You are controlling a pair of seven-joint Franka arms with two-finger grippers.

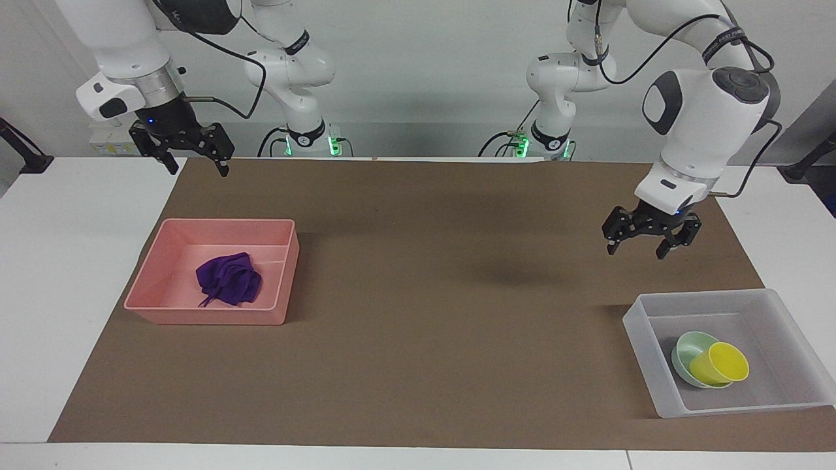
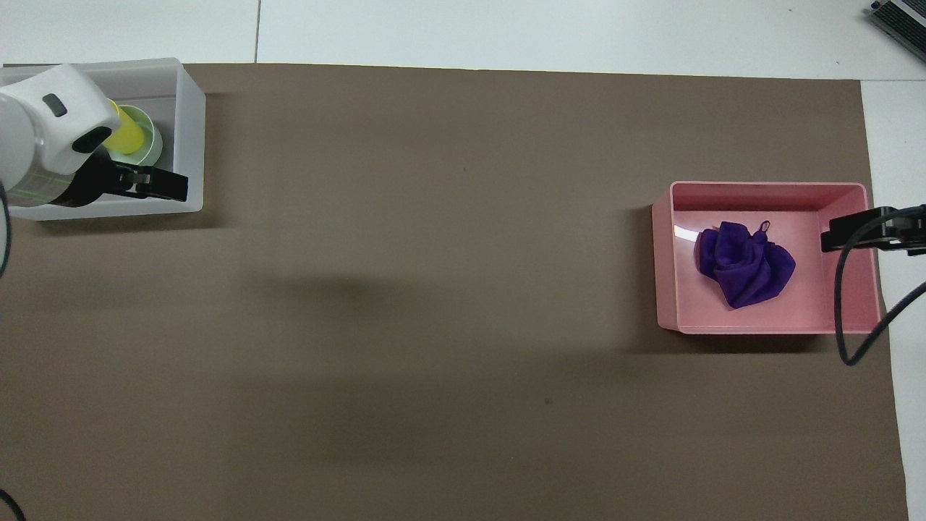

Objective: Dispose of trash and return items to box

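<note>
The box [image 1: 637, 324] [image 2: 189, 130] is a translucent tray at the left arm's end of the mat. In it a mint-green bowl [image 1: 687, 347] [image 2: 152, 141] holds a yellow cup [image 1: 720, 364] [image 2: 129, 139] lying tilted on its side. My left gripper [image 1: 637, 250] [image 2: 170, 187] hangs open and empty, raised over the mat by the box's robot-side wall. The trash, a purple rag [image 1: 228, 279] [image 2: 745, 266], lies crumpled inside a pink tray [image 1: 153, 290] [image 2: 664, 253]. My right gripper [image 1: 198, 171] [image 2: 838, 235] waits open and empty, high over the mat's edge by the pink tray.
A brown mat [image 1: 424, 294] covers most of the white table [image 1: 59, 261]. A black cable [image 2: 843, 318] from the right arm dangles over the pink tray's corner. The two trays sit at the two ends of the mat.
</note>
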